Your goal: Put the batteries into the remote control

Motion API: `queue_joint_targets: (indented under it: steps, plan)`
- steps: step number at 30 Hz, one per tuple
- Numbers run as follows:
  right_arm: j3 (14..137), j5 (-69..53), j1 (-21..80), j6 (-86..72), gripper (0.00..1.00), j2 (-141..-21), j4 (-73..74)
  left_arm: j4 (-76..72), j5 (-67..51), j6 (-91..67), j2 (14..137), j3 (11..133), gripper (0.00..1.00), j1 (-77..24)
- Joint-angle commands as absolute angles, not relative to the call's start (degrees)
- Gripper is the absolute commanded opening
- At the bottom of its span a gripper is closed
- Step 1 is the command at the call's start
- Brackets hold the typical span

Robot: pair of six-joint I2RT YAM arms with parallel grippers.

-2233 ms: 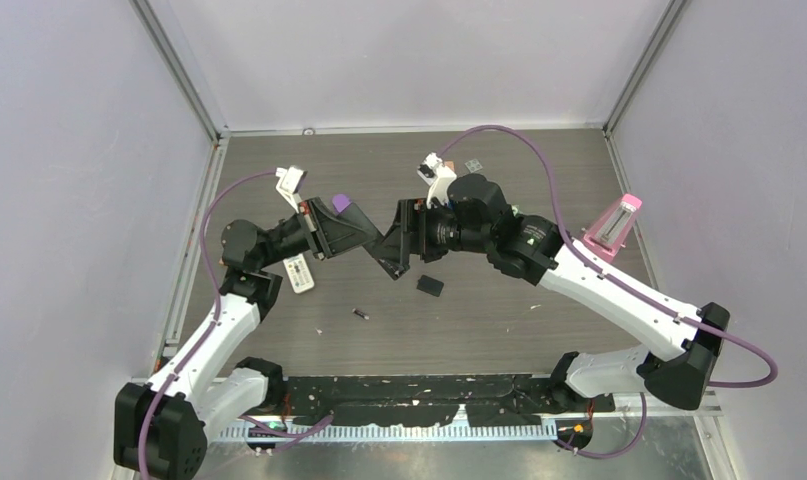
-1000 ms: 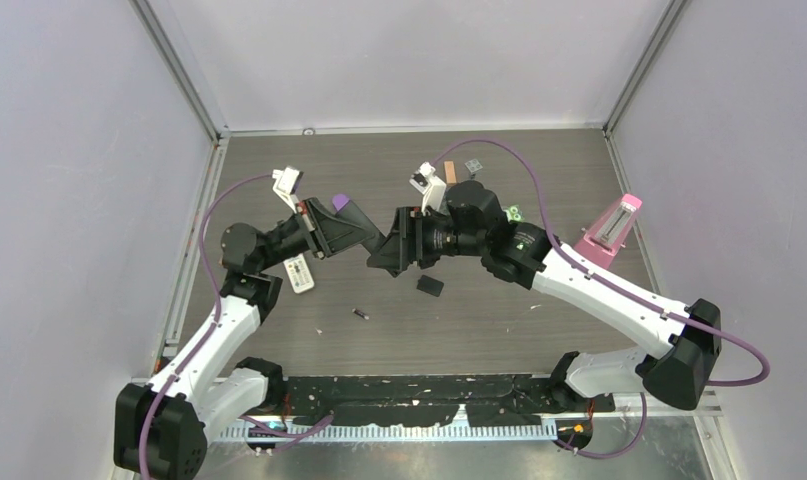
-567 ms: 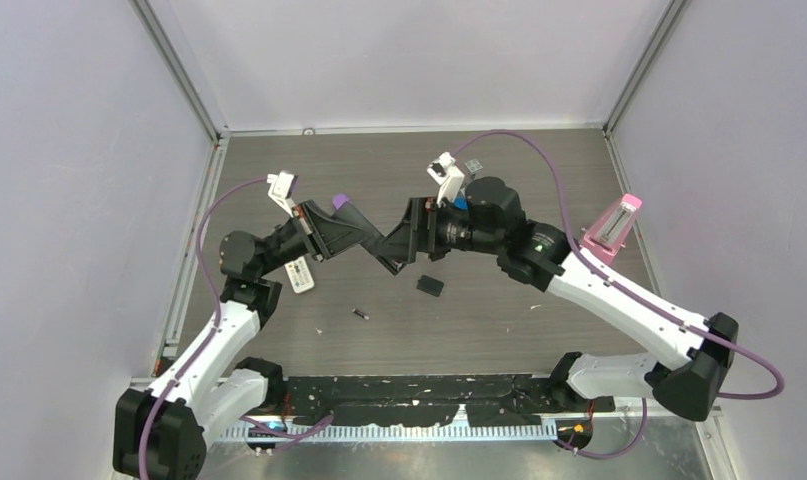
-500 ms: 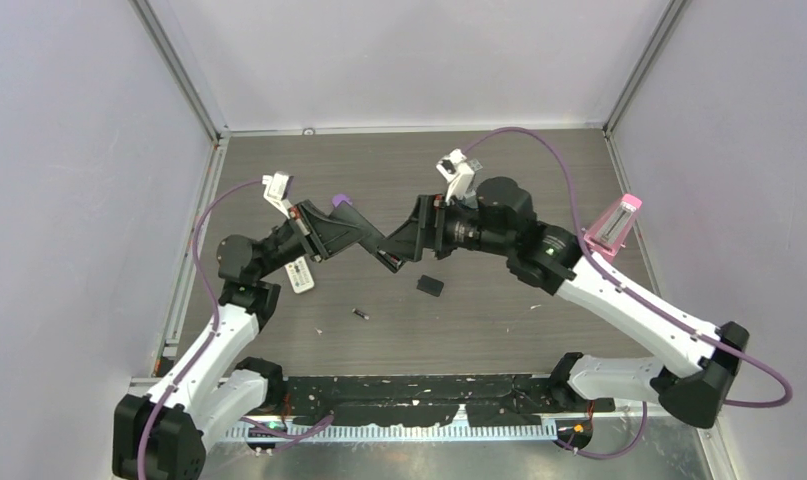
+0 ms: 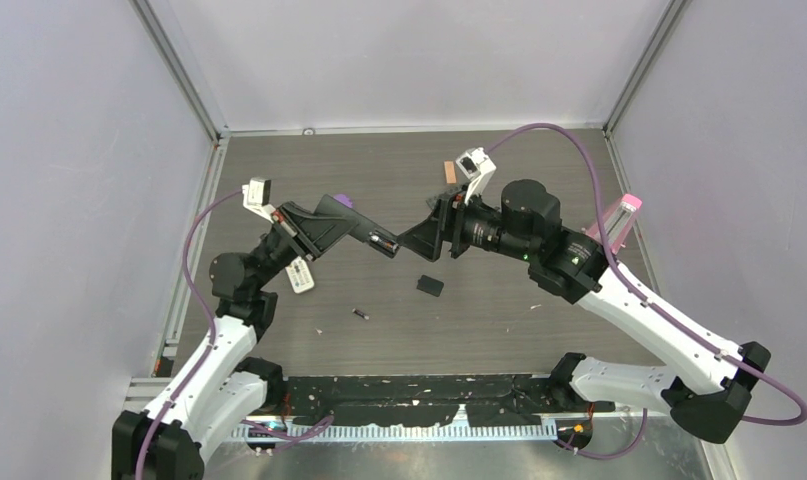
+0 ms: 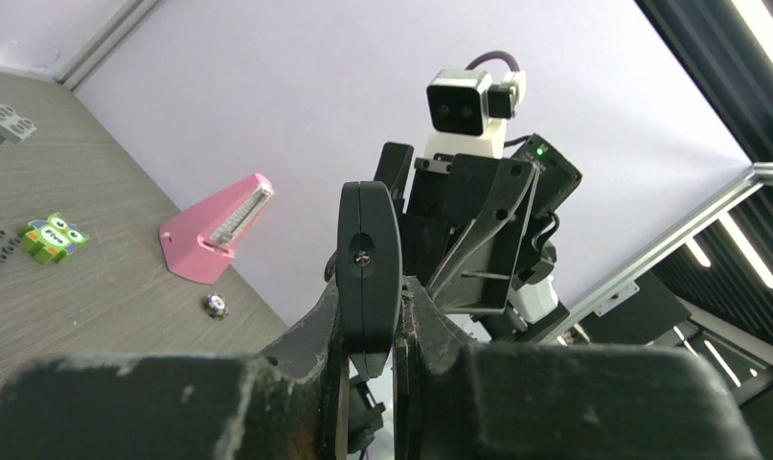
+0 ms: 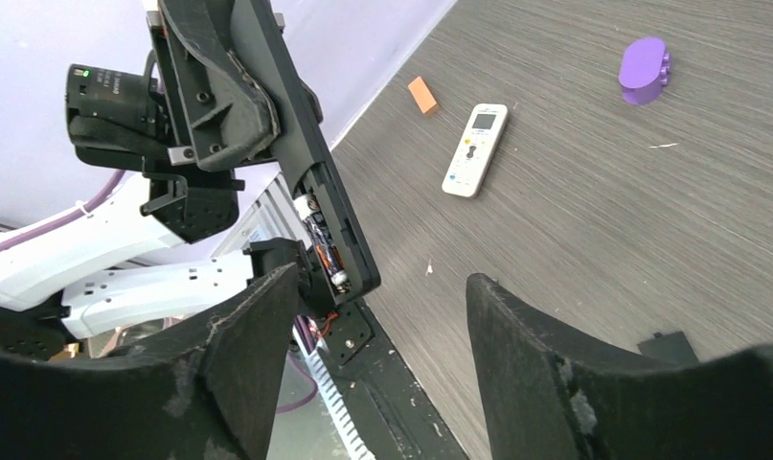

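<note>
Gripping the remote tight in the left gripper, gaping empty at the right gripper; could easily shake the seated battery out.

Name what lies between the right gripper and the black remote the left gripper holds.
Nothing: only a short bare gap separates the open right gripper from the remote in the left gripper. The right wrist view shows it best.

Left arm raised, wrist angled up; left gripper clamped on black remote. Right gripper directly opposite, fingers spread wide, tips just short of the remote's far end. Wrists face each other.
</note>
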State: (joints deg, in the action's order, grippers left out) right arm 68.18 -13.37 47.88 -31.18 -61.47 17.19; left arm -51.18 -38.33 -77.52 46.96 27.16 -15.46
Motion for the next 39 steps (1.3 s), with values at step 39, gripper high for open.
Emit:
queue_joint_targets:
  steps: [39]
  plan:
    - [70.18, -13.28, 47.57, -29.79, 0.73, -67.3, 17.95, -60.22, -33.92, -79.67, 48.13, 26.45, 0.0, -15.3]
